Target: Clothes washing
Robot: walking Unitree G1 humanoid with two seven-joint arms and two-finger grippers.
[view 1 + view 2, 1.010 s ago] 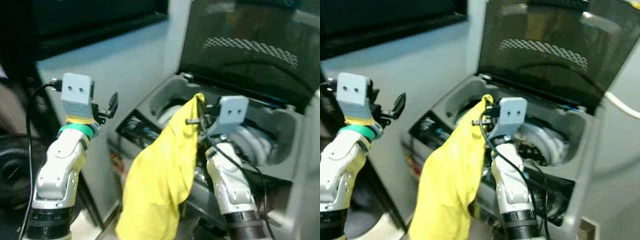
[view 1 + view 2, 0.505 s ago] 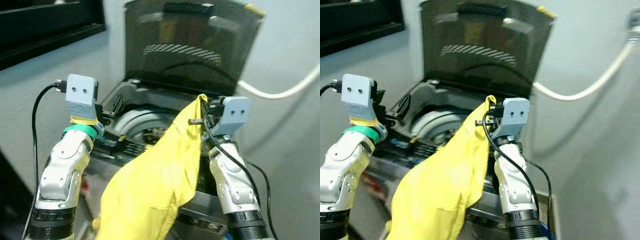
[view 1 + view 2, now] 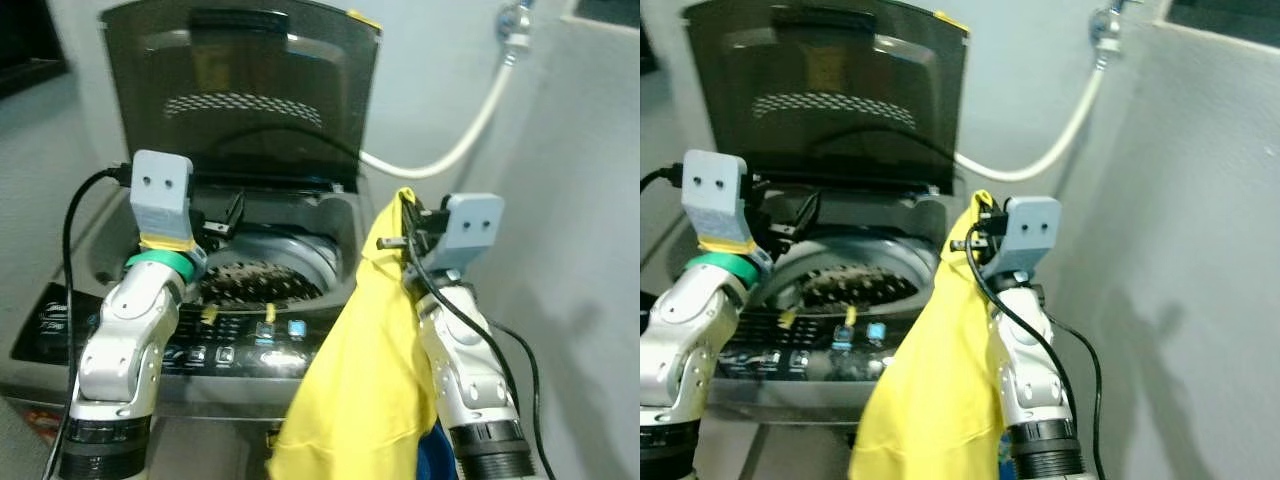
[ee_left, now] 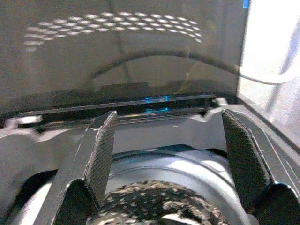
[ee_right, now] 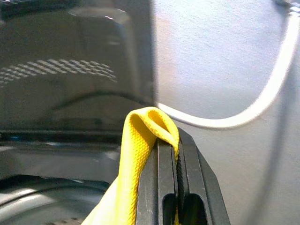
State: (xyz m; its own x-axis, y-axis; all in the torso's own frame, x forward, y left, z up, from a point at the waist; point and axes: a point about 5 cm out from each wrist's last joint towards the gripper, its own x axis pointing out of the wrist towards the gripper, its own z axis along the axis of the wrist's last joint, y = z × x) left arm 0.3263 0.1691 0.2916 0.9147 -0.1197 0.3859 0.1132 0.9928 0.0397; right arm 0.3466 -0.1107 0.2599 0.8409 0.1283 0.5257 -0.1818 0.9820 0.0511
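No legible text anywhere

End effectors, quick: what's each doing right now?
Left end effector: open, empty, above the washer drum.
Right end effector: closed on the yellow cloth.

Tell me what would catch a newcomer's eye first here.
The bright yellow cloth stands out most, pinched at its top in the right tool and hanging down beside the right arm, off to the right of the washing machine's tub. Behind it, the top-loading washing machine stands with its dark lid raised, and the left tool is open above the drum.
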